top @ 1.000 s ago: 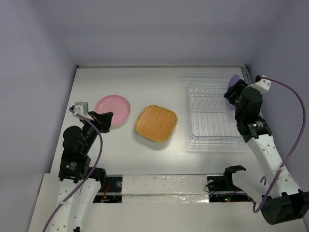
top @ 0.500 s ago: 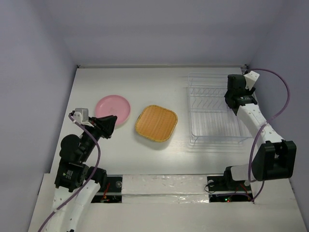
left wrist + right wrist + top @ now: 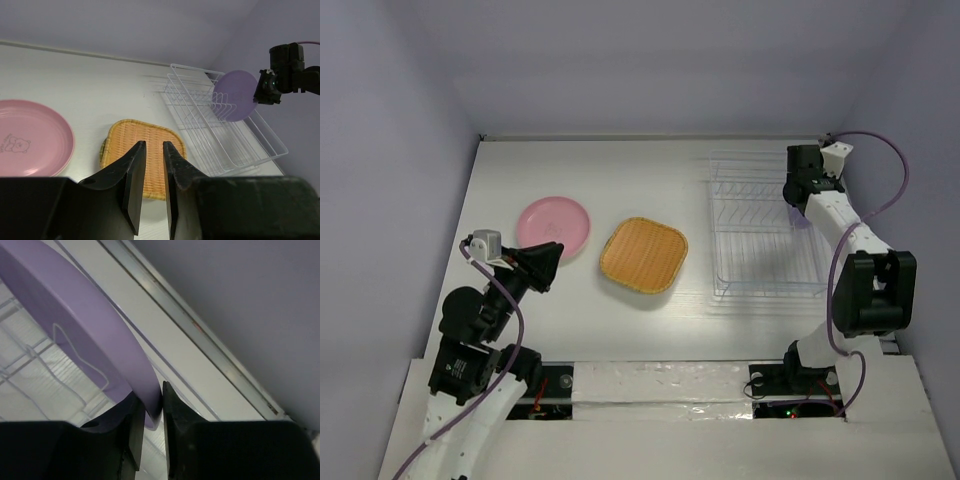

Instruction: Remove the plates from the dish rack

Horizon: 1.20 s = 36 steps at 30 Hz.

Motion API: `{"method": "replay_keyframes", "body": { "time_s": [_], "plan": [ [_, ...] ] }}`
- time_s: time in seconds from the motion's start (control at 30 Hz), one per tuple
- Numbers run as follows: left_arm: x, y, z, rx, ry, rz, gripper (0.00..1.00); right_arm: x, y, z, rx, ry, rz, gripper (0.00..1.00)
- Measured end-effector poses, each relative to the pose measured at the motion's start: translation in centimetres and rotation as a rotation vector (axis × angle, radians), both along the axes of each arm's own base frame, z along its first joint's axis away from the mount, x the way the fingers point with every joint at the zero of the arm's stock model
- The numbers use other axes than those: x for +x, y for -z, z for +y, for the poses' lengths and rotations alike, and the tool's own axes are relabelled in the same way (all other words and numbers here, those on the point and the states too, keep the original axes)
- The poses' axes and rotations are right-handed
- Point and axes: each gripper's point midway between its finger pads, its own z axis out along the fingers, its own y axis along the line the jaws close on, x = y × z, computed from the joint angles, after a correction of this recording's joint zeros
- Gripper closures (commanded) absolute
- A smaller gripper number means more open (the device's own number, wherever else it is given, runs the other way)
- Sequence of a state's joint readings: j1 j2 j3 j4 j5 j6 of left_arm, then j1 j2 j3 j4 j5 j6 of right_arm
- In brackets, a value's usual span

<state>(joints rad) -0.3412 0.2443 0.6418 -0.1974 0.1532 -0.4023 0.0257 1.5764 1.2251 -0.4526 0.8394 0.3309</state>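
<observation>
Three lavender walls (image 3: 650, 70) enclose a white table (image 3: 650, 170). The wire dish rack (image 3: 760, 255) stands below the right gripper (image 3: 152, 405), which pinches the rim of the upright purple plate (image 3: 75, 320) in it. Ahead of the left gripper (image 3: 154, 146), barely parted and empty, lies the orange woven plate (image 3: 150, 145); the pink plate (image 3: 35, 135), to its left, shows a bear print (image 3: 12, 143).

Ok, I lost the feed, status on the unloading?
Left gripper barely open, empty. Right gripper shut on purple plate rim, plate upright at far end of rack. Pink plate, orange plate out on table. Nothing in the way.
</observation>
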Motion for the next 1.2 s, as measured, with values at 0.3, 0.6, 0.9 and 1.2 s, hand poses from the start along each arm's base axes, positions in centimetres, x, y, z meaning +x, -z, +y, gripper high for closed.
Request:
{"method": "replay_keyframes", "body": {
  "time_s": [0.3,0.6,0.9,1.2],
  "plan": [
    [-0.2,0.0,0.2,-0.001,-0.011,-0.001,0.82,-1.1,-0.4,-0.9,-0.083,0.003,0.092,1.00],
    [-0.1,0.1,0.3,-0.001,-0.015,0.000,0.82,-1.7,-2.8,-0.1,-0.179,-0.011,0.126,1.00],
    [-0.1,0.1,0.4,-0.001,-0.024,0.004,0.82,-2.2,-10.6,1.8,-0.261,-0.021,0.003,1.00],
    [0.0,0.3,0.5,0.001,-0.029,0.009,0.82,-2.6,-17.2,9.5,-0.112,-0.256,-0.257,1.00]
  ]
}}
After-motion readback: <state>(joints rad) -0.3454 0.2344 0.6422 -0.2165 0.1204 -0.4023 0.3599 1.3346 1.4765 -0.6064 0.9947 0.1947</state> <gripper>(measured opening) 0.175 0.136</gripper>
